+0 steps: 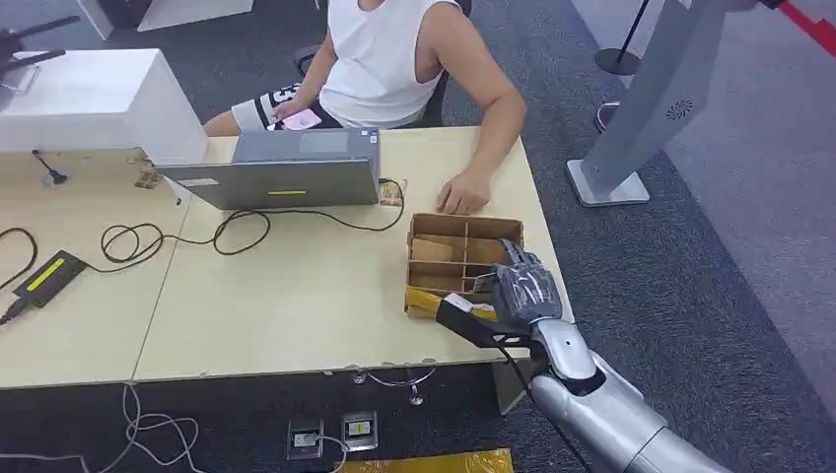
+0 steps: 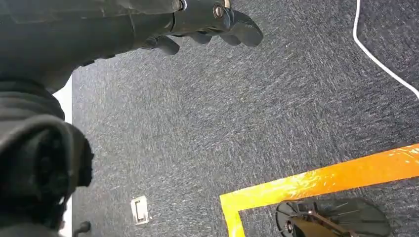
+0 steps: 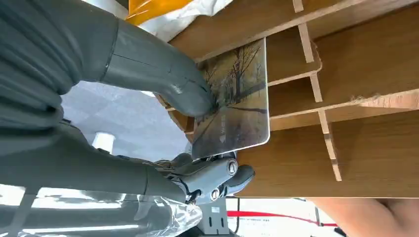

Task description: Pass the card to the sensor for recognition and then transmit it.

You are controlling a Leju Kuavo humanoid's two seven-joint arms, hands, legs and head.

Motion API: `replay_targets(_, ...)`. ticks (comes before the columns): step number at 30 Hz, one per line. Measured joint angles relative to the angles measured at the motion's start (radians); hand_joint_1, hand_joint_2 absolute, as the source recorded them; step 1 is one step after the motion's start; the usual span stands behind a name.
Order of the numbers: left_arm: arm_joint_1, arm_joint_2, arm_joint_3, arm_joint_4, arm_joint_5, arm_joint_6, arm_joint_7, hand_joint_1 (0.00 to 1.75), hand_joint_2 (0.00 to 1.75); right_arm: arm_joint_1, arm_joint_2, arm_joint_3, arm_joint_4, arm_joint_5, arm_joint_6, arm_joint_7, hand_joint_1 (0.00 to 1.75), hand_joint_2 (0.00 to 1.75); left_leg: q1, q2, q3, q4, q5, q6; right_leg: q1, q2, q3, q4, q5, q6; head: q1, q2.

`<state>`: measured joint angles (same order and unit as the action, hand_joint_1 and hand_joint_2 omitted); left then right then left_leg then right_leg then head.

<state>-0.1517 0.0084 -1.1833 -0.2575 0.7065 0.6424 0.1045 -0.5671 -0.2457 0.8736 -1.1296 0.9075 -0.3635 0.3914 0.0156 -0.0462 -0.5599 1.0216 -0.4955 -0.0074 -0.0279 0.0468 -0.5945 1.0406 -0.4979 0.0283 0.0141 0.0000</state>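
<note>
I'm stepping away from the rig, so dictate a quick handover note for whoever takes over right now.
Right hand: holds the picture card, thumb on its face, over the wooden divider box at the table's right end.
Left hand: hangs over the carpet, holding nothing, fingers open.
Done: card is gripped at the box.
Left: present it to the sensor, which I can't identify here, then hand it on. A person's hand rests on the table just behind the box.

The place looks like an office or a demo room. A light wooden desk [image 1: 296, 296] stands on dark grey carpet [image 1: 690, 276], with a laptop [image 1: 286, 172], cables [image 1: 187, 236] and floor sockets [image 1: 335, 434]. A person [image 1: 394, 59] sits behind the desk, and orange tape [image 2: 321, 180] marks the floor.
</note>
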Motion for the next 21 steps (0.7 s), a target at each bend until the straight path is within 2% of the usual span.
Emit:
replay_targets(11, 0.002, -0.006, 0.000, 0.000, 0.004, 0.005, 0.000, 0.00, 0.00, -0.021, 0.012, 0.000, 0.000, 0.007, 0.005, -0.008, 1.75, 1.75, 0.000, 0.000, 0.000, 0.000, 0.000, 0.000, 0.000, 0.000, 0.000, 0.000, 0.000, 0.000, 0.000, 0.000)
replay_targets(16, 0.003, -0.008, 0.000, 0.000, 0.004, 0.006, 0.000, 0.00, 0.00, -0.059, 0.008, -0.003, -0.025, 0.039, 0.010, 0.022, 1.75, 1.75, 0.000, 0.001, 0.000, 0.000, 0.000, 0.000, 0.000, 0.000, 0.000, 0.000, 0.000, 0.000, 0.000, 0.000)
replay_targets(21, 0.003, -0.008, 0.000, 0.000, 0.003, 0.008, 0.000, 0.00, 0.00, -0.137, -0.015, -0.025, -0.084, 0.064, 0.047, 0.054, 1.75, 1.75, 0.000, 0.001, 0.000, 0.000, 0.000, 0.000, 0.000, 0.000, 0.000, 0.000, 0.001, 0.000, 0.000, 0.000)
